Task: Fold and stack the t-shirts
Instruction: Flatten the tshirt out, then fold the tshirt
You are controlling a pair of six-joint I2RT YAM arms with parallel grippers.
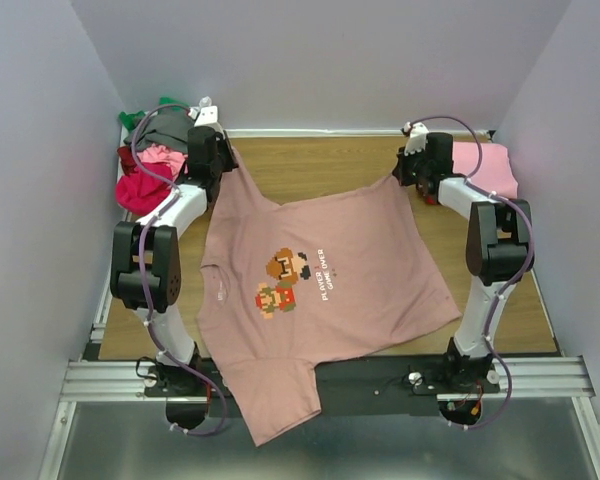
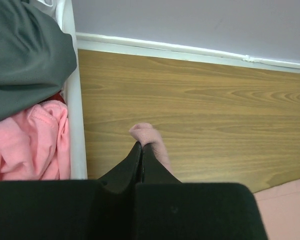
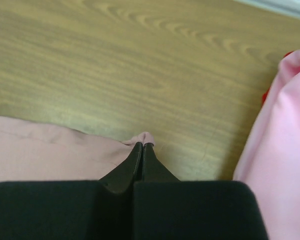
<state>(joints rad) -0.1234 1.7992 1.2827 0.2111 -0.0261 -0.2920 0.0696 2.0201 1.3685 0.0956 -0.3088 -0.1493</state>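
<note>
The dusty-pink t-shirt (image 1: 320, 285) with a pixel-art print and white text lies spread over the table, its near end hanging over the front rail. My left gripper (image 1: 223, 158) is shut on its far left corner, which pokes out past the fingertips in the left wrist view (image 2: 149, 135). My right gripper (image 1: 404, 172) is shut on its far right corner, seen in the right wrist view (image 3: 144, 138). Both corners are lifted a little off the wood. A folded bright pink t-shirt (image 1: 483, 166) lies at the far right.
A pile of grey, pink, red and green t-shirts (image 1: 155, 160) sits at the far left behind a white edge (image 2: 75, 100). The wooden table (image 1: 330, 165) ends at the back wall. A metal rail (image 1: 540, 375) runs along the front.
</note>
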